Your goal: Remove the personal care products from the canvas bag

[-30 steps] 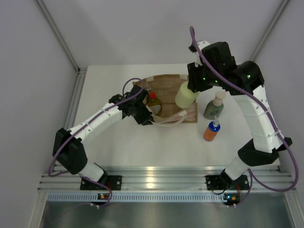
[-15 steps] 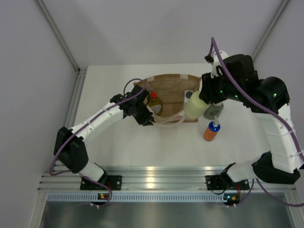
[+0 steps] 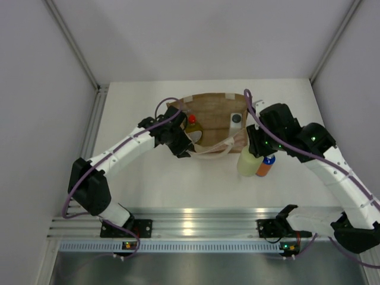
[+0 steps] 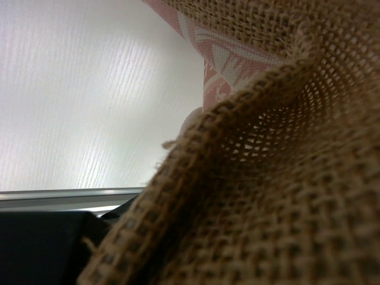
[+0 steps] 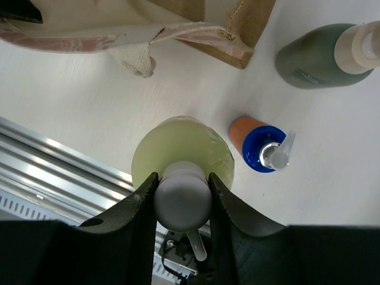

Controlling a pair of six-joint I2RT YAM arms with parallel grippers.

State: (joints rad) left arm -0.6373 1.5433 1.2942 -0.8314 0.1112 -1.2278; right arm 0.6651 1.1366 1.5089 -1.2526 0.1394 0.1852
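My right hand, pinching the pale-green bottle by its cap, has carried it out of the canvas bag and down beside the orange bottle. My left hand is at the bag's rim, but I cannot tell its grip.

The table lies open nearer than the canvas bag; right of it stand the orange bottle and (farther back) the grey-green bottle.

The bag is woven tan, one bottle pale green
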